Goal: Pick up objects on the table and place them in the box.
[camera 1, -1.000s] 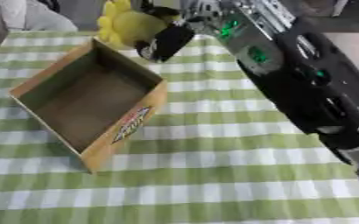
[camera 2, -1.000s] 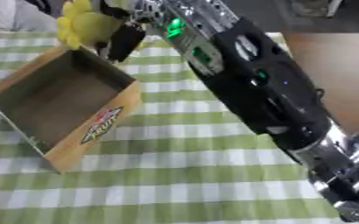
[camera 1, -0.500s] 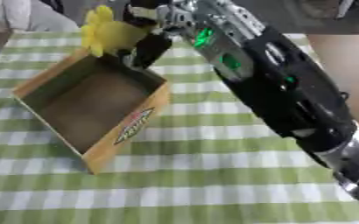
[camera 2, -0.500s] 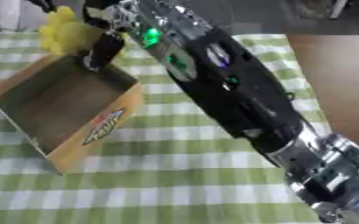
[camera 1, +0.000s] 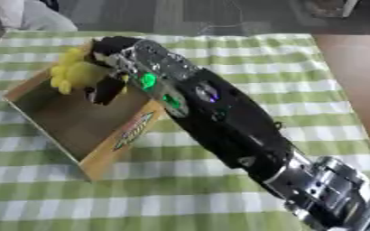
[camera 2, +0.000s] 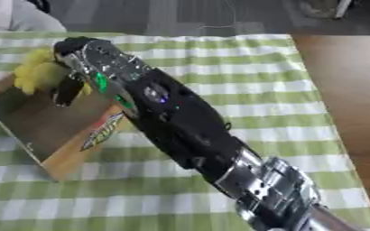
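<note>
Yellow object [camera 1: 76, 74] | in right hand [camera 1: 109, 83] fingers | over box [camera 1: 70, 122] | logo unreadable

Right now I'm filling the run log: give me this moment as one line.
right hand: shut on yellow toy | toy: over box, not released | left hand: not in view

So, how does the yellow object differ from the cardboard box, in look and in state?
The yellow object is small, lumpy and bright; the box is larger, brown and straight-sided. The yellow object is held by the right hand over the box's far end; the box rests open on the checked tablecloth. They share little.
</note>
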Robot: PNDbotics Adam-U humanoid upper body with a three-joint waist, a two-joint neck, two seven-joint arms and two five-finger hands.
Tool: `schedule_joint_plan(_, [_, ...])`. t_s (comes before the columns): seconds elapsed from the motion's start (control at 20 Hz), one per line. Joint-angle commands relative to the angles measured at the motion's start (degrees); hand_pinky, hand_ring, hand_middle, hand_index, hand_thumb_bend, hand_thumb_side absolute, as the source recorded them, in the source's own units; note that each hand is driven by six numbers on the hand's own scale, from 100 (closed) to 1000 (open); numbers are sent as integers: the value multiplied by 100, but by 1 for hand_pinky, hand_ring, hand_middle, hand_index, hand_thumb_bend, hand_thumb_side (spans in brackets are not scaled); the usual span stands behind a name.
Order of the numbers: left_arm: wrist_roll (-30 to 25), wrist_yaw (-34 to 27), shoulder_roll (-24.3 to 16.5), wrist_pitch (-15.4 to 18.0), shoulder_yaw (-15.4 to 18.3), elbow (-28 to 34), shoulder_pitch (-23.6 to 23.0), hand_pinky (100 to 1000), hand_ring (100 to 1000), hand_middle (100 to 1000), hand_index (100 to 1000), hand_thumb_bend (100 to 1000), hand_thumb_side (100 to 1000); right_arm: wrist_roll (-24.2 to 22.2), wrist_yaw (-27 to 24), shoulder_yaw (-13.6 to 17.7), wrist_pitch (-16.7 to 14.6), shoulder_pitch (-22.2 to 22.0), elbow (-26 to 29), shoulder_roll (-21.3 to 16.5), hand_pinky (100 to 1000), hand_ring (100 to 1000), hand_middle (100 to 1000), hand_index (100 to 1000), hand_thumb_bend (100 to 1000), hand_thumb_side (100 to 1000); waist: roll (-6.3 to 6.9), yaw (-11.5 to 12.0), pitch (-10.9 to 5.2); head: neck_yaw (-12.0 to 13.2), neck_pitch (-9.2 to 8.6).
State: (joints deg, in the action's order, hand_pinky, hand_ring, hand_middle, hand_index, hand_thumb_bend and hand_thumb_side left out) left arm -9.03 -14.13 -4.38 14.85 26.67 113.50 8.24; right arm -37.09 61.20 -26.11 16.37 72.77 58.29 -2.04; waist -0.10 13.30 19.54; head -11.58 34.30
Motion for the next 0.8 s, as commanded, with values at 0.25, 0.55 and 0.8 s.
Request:
schedule_joint_plan(0.25, [-41,-23,-48,3,-31,109,88,745,645,599,734,100,910,428,459,221,-231,24,-696,341,762,799,467,647,100,479,16,54,-62,-60,-102])
schedule_joint_plan(0.55, [-55,-26,-39,-2,-34,109,92,746,645,599,734,100,910,498,700,358,-273,47,-951,420,786,837,581,816,100,556,5,82,-44,-67,-99])
schedule_joint_plan(0.8, [-62,-24,-38,-3,-37,109,87,746,645,599,734,100,909,453,725,446,-231,93,-996,445,818,896,695,922,241,667,6,85,-47,-73,-101])
